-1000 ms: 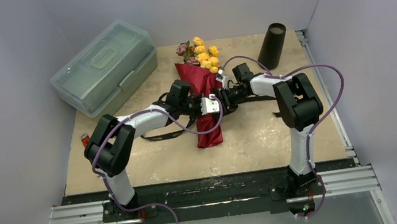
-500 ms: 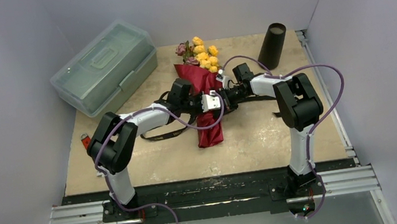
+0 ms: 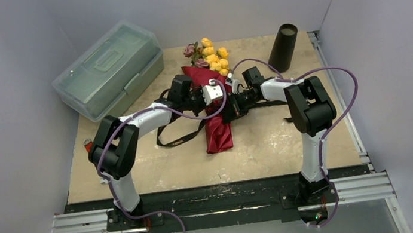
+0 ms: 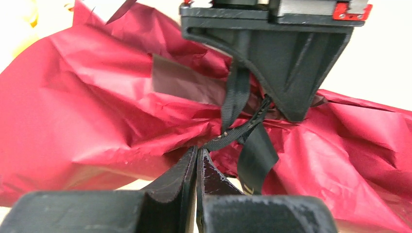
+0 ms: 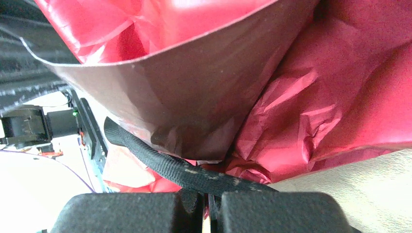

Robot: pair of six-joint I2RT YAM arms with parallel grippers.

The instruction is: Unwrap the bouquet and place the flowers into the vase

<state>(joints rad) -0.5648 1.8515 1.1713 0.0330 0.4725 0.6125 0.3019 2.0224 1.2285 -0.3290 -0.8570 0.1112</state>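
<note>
The bouquet is lying wrapped across the middle of the table, with its flowers pointing toward the far wall. The vase is standing upright, well apart, near the far right corner. The left gripper is clamping its fingers together on a strand of the black ribbon where the red paper is pinching in. The right gripper is facing it from the other side with fingers clenched as well, seemingly nipping another run of that ribbon, though the close view is hiding the exact contact.
</note>
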